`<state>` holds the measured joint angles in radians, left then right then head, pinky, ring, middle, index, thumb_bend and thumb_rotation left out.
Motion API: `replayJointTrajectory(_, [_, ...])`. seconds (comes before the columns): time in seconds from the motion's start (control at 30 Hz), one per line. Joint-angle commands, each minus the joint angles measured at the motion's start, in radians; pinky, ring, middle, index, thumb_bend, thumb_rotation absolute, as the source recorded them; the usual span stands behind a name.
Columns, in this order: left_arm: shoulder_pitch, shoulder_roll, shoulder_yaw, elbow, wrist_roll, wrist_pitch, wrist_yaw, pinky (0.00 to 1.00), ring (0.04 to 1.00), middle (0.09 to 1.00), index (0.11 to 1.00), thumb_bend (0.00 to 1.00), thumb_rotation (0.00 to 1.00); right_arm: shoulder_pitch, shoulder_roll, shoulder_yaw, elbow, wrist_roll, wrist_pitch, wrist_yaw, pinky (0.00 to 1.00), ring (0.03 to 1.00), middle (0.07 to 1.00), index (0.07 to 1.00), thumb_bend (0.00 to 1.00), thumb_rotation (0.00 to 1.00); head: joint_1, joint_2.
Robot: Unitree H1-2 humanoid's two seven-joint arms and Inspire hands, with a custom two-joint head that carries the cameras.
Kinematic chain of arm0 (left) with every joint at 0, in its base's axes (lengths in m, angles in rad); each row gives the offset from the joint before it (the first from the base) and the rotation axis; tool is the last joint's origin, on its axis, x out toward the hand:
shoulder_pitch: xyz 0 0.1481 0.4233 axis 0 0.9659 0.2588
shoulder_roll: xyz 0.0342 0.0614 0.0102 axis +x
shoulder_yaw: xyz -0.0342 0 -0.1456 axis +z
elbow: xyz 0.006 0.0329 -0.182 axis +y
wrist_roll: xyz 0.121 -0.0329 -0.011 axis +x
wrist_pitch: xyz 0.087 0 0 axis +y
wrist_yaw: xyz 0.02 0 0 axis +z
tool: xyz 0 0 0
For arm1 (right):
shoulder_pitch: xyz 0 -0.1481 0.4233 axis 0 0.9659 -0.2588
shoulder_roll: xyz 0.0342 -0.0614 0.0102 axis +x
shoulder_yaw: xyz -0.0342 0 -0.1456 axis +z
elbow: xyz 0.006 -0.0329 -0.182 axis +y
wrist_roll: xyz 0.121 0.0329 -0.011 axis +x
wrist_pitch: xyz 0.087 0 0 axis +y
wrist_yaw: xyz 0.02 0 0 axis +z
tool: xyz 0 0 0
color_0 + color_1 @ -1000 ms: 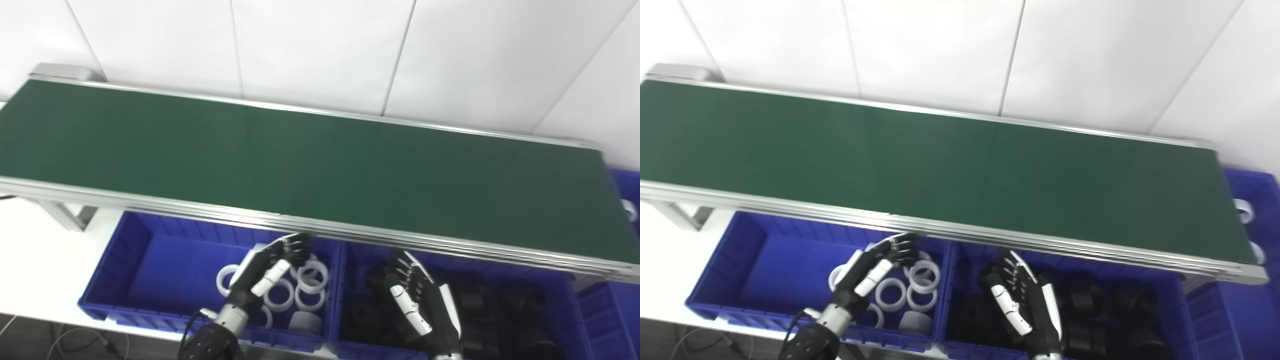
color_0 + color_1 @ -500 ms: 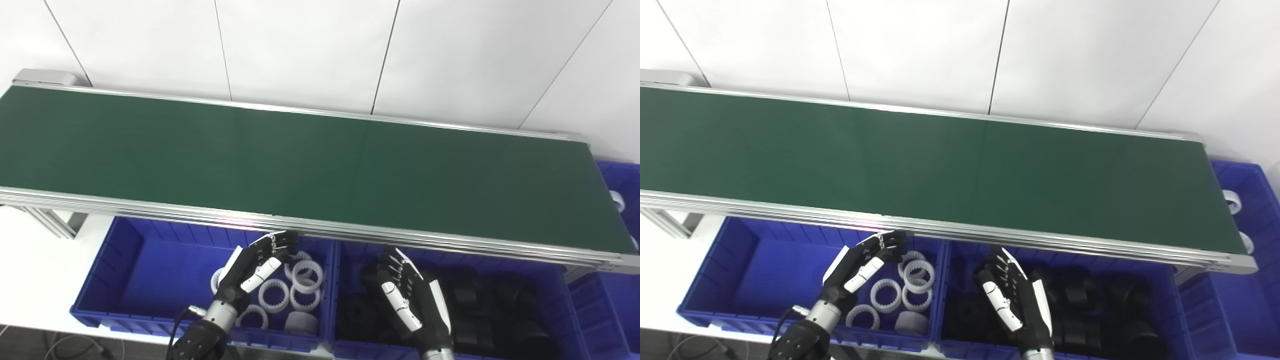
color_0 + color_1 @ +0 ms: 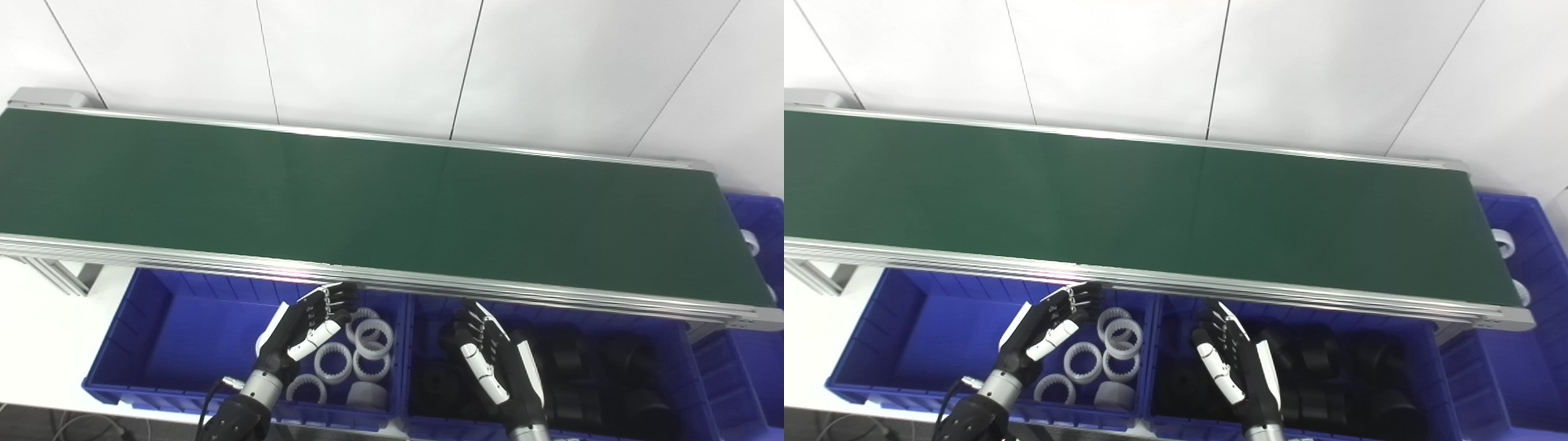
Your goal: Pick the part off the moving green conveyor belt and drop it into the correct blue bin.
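Belt [image 3: 367, 196] bare; both hands [image 3: 306, 324] [image 3: 496, 367] hover open over bins [image 3: 153, 331].

White panelled wall [image 3: 367, 55] with dark seams, behind. White tabletop [image 3: 37, 331], lower left. Grey cable [image 3: 79, 422] at bottom-left edge.

White desk [image 3: 37, 318] carries everything. Conveyor [image 3: 380, 202] with green belt and silver aluminium frame runs the whole desk length, along the far edge by the wall; belt surface bare. Its metal leg [image 3: 61, 277] stands on the desk near the left end. Along the desk's near edge, partly under the conveyor's front rail, two blue bins touch side by side: left bin [image 3: 153, 331] with white toothed rings, right bin [image 3: 692, 361] with black parts. At the desk's right end, past the belt's end, another blue bin [image 3: 1528, 214] with white rings.
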<state>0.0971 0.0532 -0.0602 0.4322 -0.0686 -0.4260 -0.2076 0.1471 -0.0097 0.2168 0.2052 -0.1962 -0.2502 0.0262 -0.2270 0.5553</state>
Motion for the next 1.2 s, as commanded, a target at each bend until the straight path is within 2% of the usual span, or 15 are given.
replayJointTrajectory(0.0, [0.002, 0.001, 0.010, -0.033, -0.001, -0.044, -0.017, 0.68, 0.717, 0.751, 0.754, 0.78, 0.62, -0.006, 0.013, 0.005, -0.015, -0.006, -0.043, -0.011, 0.76, 0.807, 0.842, 0.886, 0.49, 0.76, 0.001, 0.000])
replayJointTrajectory(0.4, [0.016, -0.017, 0.037, -0.060, -0.006, -0.044, -0.063, 0.68, 0.719, 0.755, 0.773, 0.86, 0.65, -0.003, 0.014, 0.011, -0.017, -0.003, -0.044, -0.011, 0.76, 0.808, 0.843, 0.888, 0.49, 0.76, -0.003, -0.001])
replayJointTrajectory(0.7, [0.019, -0.022, 0.051, -0.062, -0.006, -0.044, -0.069, 0.68, 0.724, 0.762, 0.782, 0.84, 0.66, -0.004, 0.015, 0.013, -0.018, -0.002, -0.045, -0.013, 0.75, 0.804, 0.842, 0.883, 0.47, 0.74, -0.006, -0.001])
replayJointTrajectory(0.9, [0.015, -0.027, 0.073, -0.055, -0.009, -0.044, -0.082, 0.68, 0.714, 0.756, 0.784, 0.82, 0.65, -0.009, 0.021, 0.015, -0.005, 0.003, -0.054, -0.016, 0.75, 0.804, 0.841, 0.880, 0.47, 0.73, -0.038, -0.004])
replayJointTrajectory(0.93, [0.014, -0.026, 0.077, -0.053, -0.007, -0.044, -0.082, 0.68, 0.715, 0.758, 0.787, 0.82, 0.65, -0.014, 0.021, 0.017, 0.005, 0.000, -0.064, -0.018, 0.75, 0.804, 0.842, 0.880, 0.46, 0.72, -0.065, -0.004])
replayJointTrajectory(1.17, [0.009, -0.024, 0.095, -0.037, -0.012, -0.044, -0.102, 0.70, 0.725, 0.761, 0.795, 0.82, 0.66, -0.024, 0.029, 0.020, 0.026, -0.028, -0.065, -0.035, 0.75, 0.799, 0.842, 0.879, 0.47, 0.75, -0.071, -0.003])
